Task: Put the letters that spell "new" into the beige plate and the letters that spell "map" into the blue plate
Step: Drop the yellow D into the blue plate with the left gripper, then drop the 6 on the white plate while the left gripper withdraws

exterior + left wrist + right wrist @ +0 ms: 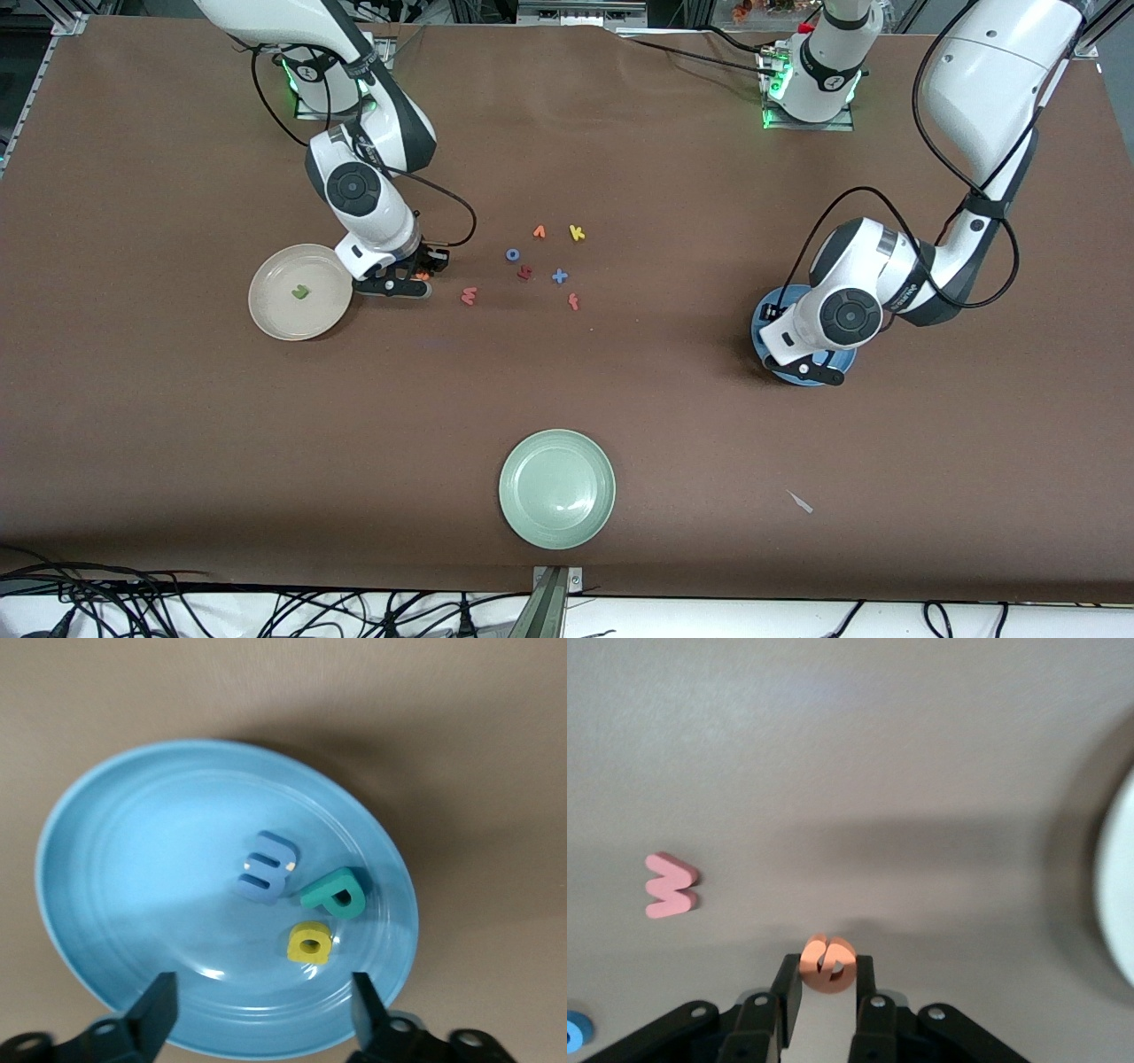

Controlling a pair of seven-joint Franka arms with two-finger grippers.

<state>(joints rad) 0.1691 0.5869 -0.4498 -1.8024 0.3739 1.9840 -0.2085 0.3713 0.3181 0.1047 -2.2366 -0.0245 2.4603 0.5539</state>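
Note:
The beige plate point(282, 312) lies toward the right arm's end of the table with the green n point(301, 291) in it. Beside its rim, low over the table, my right gripper point(827, 974) is shut on the orange e point(827, 964). The salmon w point(469, 295) lies flat on the table a short way off. Over the blue plate point(151, 859) hangs my left gripper point(263, 997), open with nothing between its fingers. In that plate lie the periwinkle m point(267, 867), the teal p point(336, 894) and the yellow a point(310, 943).
Loose letters lie mid-table: orange v point(539, 232), yellow k point(577, 233), blue o point(513, 254), a dark red letter point(524, 273), a blue cross point(560, 276), a red f point(574, 302). A pale green plate point(557, 488) sits near the front edge, a paper scrap point(800, 501) beside it.

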